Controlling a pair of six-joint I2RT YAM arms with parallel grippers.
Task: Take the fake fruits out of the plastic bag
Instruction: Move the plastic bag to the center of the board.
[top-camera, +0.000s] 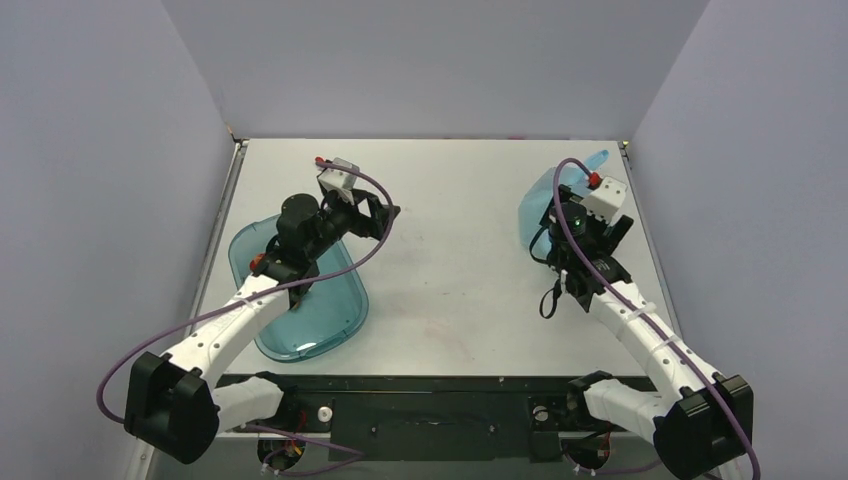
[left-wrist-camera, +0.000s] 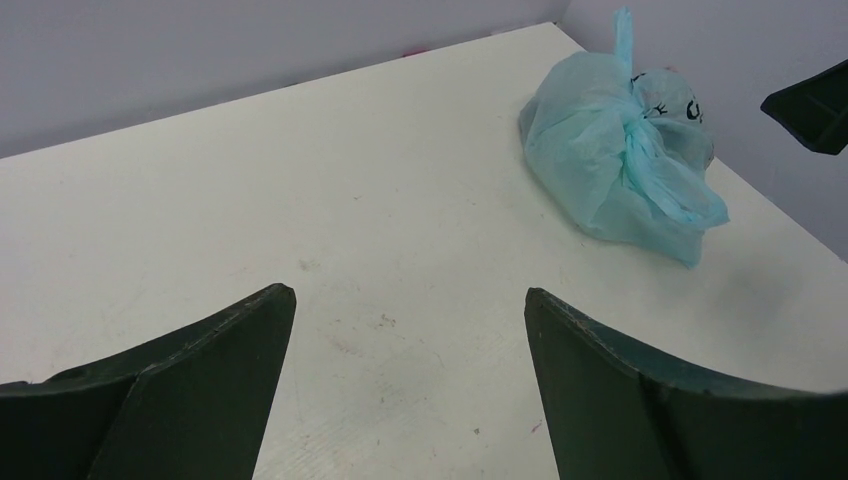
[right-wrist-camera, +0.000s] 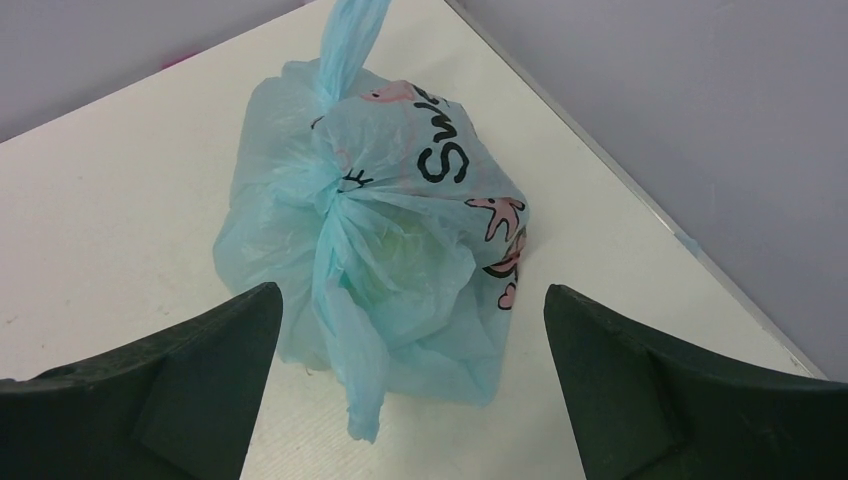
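Right gripper (right-wrist-camera: 412, 290) fingers are shown spread wide and empty, just short of the plastic bag (right-wrist-camera: 380, 230). The bag lies tied shut at the far right of the table (left-wrist-camera: 300, 180), printed with black letters "Swe" and pink figures. Left gripper (left-wrist-camera: 410, 291) is seen wide open and empty beside the teal tray (top-camera: 320, 310) on the left.
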